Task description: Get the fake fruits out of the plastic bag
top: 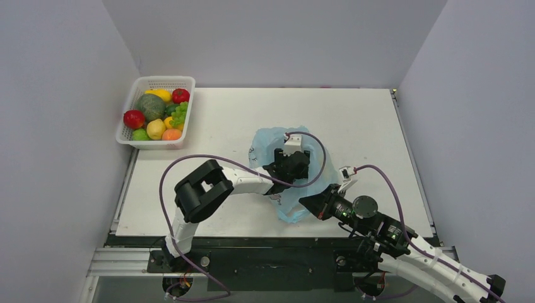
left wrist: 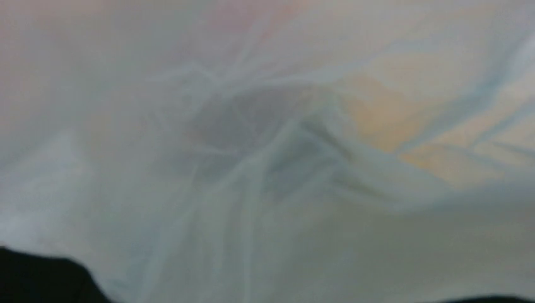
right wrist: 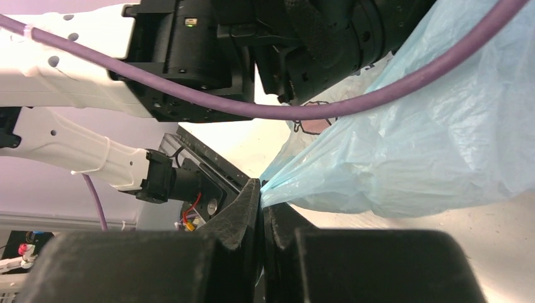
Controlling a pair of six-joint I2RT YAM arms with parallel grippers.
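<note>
Top external view has the plastic bag (top: 262,144) lying mid-table, the right gripper (top: 303,201) pinched tight on its near edge, the left gripper (top: 291,165) sunk into its opening with finger spread impossible to tell, while in the left wrist view a dark shape (left wrist: 252,120) and a yellowish-orange patch (left wrist: 385,120) show blurred through the film.

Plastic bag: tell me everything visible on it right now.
The plastic bag is thin, translucent light-blue film, heavily crinkled, with dark printed marks. It lies crumpled in the middle of the table. The right gripper is shut on a gathered near edge, drawn to a point. The left gripper sits over or in its middle, jaws hidden. Through the film, the left wrist view shows a dark shape and a yellowish-orange patch.
</note>
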